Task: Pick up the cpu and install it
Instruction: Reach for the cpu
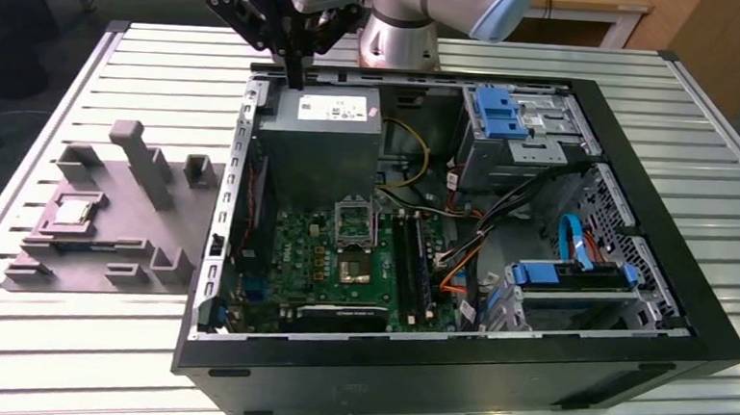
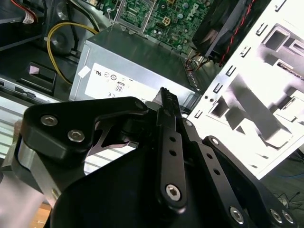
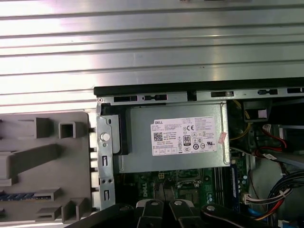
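At the exterior view's left, the cpu [image 1: 74,211] is lying flat in a recess of a grey moulded fixture [image 1: 110,254]. The fixture is sitting on the slatted metal worktop [image 1: 78,363] beside the open computer case [image 1: 463,368]. The chip is resting well apart from the hand [image 1: 298,80], off toward the exterior view's left of it and nearer the camera, with nothing touching it.

The hand is hanging over the far rim of the case. It is pointing down, pressed together and pinching nothing. Just under it, a grey power supply [image 1: 322,156] with a white label is standing in the case. Nearer the camera than the hand, a silver socket frame [image 1: 354,221] is sitting on the green motherboard [image 1: 328,268]. Farther toward the exterior view's right, blue drive brackets [image 1: 499,111] are lining the bays, well away from the hand.

The first wrist view is looking straight down past the hand's black fingers [image 3: 154,211]. It is showing the power supply's label face-on, the case's black rim, the bare worktop slats beyond it, and part of the fixture's raised blocks.

The second wrist view is bringing the hand in close. It is showing the black linkages with their bolts and a ribbed fingertip [image 2: 169,97] hovering over the power supply's edge. It is also picking out a yellow cable [image 2: 57,33] looping beside that box.
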